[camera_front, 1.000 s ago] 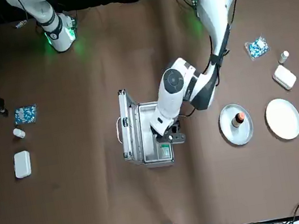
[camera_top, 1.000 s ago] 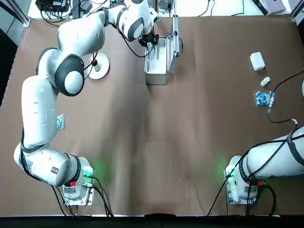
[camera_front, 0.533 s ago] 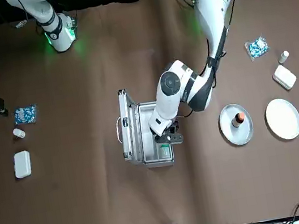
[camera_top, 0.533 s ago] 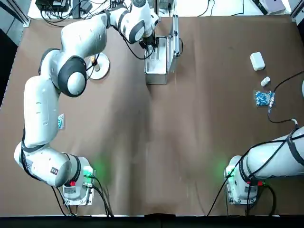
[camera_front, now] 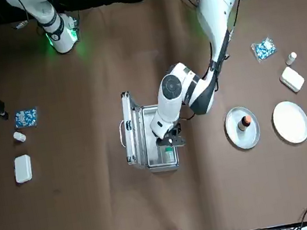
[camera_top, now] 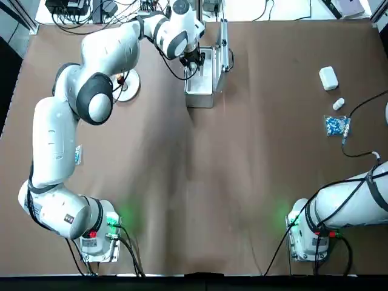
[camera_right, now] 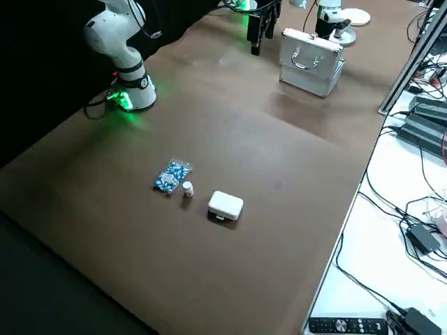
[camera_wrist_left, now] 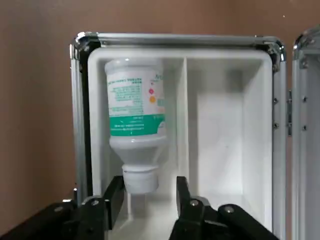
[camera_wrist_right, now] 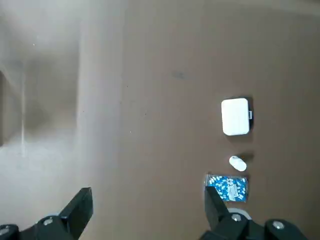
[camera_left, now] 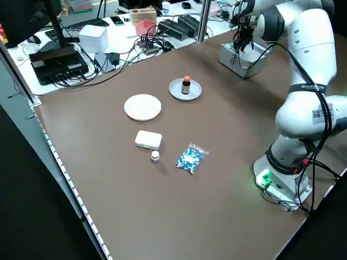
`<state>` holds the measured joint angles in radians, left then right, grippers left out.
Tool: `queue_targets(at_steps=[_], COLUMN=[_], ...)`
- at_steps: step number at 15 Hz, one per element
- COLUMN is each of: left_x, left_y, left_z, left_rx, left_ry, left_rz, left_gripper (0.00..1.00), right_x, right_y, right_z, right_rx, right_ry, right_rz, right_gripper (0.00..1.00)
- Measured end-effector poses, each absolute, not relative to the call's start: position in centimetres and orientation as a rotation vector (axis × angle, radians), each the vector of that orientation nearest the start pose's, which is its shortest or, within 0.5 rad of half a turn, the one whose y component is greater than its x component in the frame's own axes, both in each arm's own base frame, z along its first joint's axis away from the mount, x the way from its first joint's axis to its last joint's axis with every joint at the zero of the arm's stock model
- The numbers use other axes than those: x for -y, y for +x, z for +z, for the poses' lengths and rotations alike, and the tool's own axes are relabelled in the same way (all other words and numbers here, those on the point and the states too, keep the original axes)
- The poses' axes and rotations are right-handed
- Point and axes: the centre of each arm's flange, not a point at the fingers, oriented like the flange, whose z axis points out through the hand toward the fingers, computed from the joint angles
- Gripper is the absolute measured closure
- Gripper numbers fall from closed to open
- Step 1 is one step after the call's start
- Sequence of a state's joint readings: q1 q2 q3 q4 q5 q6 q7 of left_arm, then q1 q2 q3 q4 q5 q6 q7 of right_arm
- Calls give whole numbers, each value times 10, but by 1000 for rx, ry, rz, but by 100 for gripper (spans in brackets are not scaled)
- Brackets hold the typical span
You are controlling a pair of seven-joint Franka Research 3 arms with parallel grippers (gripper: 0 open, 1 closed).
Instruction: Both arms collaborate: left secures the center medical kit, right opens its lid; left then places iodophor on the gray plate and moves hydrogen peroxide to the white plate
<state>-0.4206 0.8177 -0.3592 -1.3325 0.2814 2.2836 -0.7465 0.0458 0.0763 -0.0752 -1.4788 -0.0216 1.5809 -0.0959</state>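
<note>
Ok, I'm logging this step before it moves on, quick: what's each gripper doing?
Left gripper: open, holding nothing, at the hydrogen peroxide in the medical kit.
Right gripper: open and empty, off on the robot's right.

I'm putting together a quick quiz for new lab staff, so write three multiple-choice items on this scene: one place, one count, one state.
1. Where is the iodophor bottle?
A) on the rimmed gray plate
B) on the flat white plate
C) inside the medical kit

2. How many packets of blue-and-white capsules lie on the table?
A) one
B) two
C) four

3. How is the medical kit's lid?
A) shut
B) detached
C) open

Answers:
1. A: the iodophor bottle stands on the gray plate.
2. B: one packet lies on the robot's right side, another on its left.
3. C: the lid is swung aside on its hinge, showing the medical kit's two compartments.
</note>
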Motion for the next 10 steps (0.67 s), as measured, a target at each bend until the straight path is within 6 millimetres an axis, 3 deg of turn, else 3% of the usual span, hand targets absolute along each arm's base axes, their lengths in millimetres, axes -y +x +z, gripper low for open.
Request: queue_targets(at_steps=[10], left_x=[471], left_y=[594], left_z=[274], left_rx=[-89], left_ry=[-3260], left_rz=[-206], left_gripper=[49], right_x=[17], right_y=[579], right_z=[625], right_rx=[106], right_ry=[-3168], right_rz=[-34], right_gripper=[1])
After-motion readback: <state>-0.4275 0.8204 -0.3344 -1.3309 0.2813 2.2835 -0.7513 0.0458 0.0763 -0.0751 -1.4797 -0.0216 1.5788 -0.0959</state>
